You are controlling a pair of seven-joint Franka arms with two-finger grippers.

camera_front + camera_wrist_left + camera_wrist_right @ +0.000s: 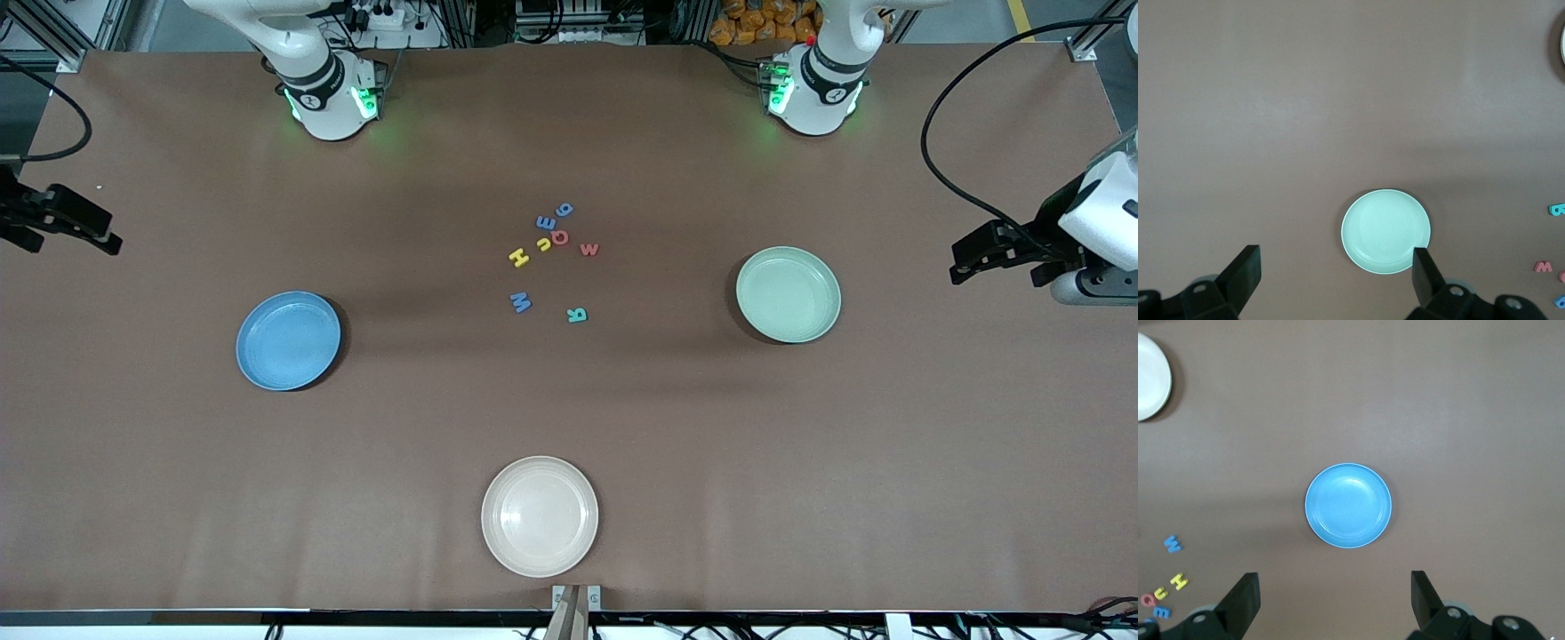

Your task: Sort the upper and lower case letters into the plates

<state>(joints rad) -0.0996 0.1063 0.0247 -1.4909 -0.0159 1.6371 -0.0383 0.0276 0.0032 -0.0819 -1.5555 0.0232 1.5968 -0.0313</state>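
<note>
The brown bench [178, 498] is carrying a round blue plastic plate [287, 340] toward the right arm's end and a pale mint green plate [788, 294] toward the left arm's end. Between them, tiny chunky toy letters [551, 253] are lying. The left hand [969, 258] and right hand [102, 233] are hanging empty, fingers spread wide.

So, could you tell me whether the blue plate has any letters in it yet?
Empty. The blue plate shows only its bare inside in the front and right wrist views; the letters all lie on the table between the two coloured plates.
</note>
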